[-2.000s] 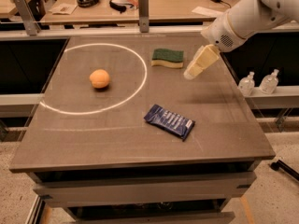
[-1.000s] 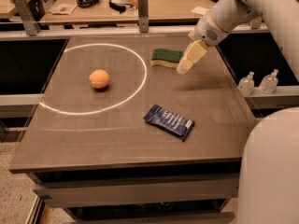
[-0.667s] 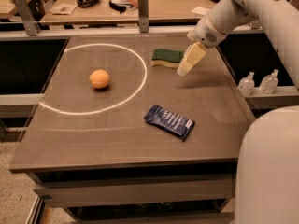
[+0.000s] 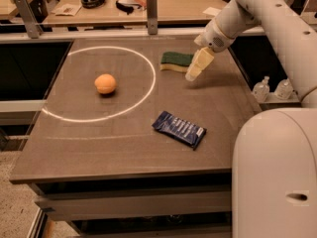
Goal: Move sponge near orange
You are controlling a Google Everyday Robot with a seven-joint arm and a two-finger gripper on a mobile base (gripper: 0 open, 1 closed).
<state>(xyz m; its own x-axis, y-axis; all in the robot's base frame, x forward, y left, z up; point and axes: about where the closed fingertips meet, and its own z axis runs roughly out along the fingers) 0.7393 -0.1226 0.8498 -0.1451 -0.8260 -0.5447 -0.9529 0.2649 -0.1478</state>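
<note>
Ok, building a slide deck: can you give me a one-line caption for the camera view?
The gripper is poised beside the sponge, with the orange inside the white circle.

End effector (image 4: 192, 73) at upper right, downward-tilted

Dark table (image 4: 99, 148) bearing a white circle (image 4: 154, 77); wooden desk (image 4: 183, 5) across the top; speckled floor (image 4: 15, 202) lower left; claw (image 4: 191, 75) upper right.

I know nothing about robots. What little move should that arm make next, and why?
Probably slide the gripper sideways and down over the sponge to grasp it. The gripper hangs just beside the sponge, not yet on it, and the sponge lies well apart from the orange, so it likely has to be picked up first.
</note>
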